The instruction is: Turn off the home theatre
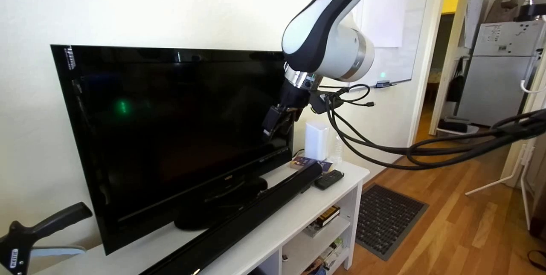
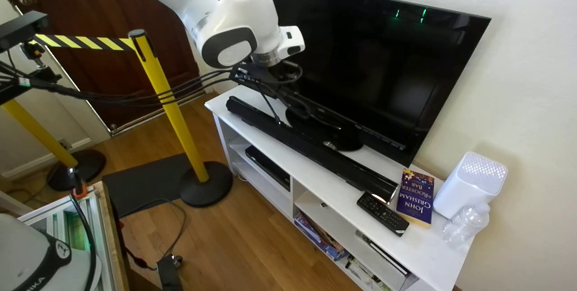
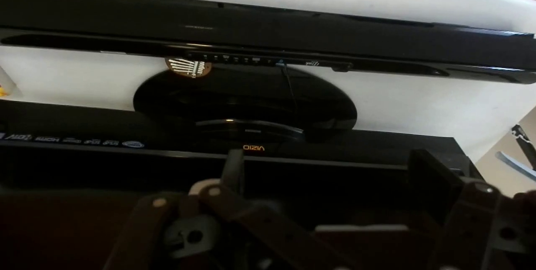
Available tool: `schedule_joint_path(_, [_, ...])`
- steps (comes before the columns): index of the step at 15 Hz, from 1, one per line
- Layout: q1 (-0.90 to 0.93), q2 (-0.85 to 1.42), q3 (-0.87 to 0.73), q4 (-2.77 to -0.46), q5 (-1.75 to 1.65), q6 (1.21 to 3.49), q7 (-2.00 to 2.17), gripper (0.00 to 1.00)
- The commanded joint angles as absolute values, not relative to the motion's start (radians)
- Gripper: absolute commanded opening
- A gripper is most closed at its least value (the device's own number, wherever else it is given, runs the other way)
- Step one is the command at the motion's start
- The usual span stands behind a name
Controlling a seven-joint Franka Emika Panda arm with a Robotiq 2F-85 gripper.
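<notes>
The home theatre is a long, slim black soundbar lying in front of the TV; it also shows in an exterior view and across the top of the wrist view. A row of small buttons with a blue light runs along its TV-facing edge. My gripper hangs above the soundbar, in front of the TV screen, apart from both. In the wrist view its fingers are wide apart with nothing between them. In an exterior view the wrist and cables mostly hide the gripper.
The large TV stands behind the soundbar on a white stand. A remote, book, white box and clear bottle sit at one end. A black grabber tool is at the other end. Cables trail from the wrist.
</notes>
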State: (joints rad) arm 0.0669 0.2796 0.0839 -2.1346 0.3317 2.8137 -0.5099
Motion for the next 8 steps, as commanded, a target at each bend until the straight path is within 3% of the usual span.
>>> schedule_joint_path(1, [0.017, 0.281, 0.133, -2.133, 0.293, 2.817, -0.480, 1.00])
schedule_joint_path(8, [-0.017, 0.338, 0.166, -2.109, 0.307, 2.854, -0.494, 1.00])
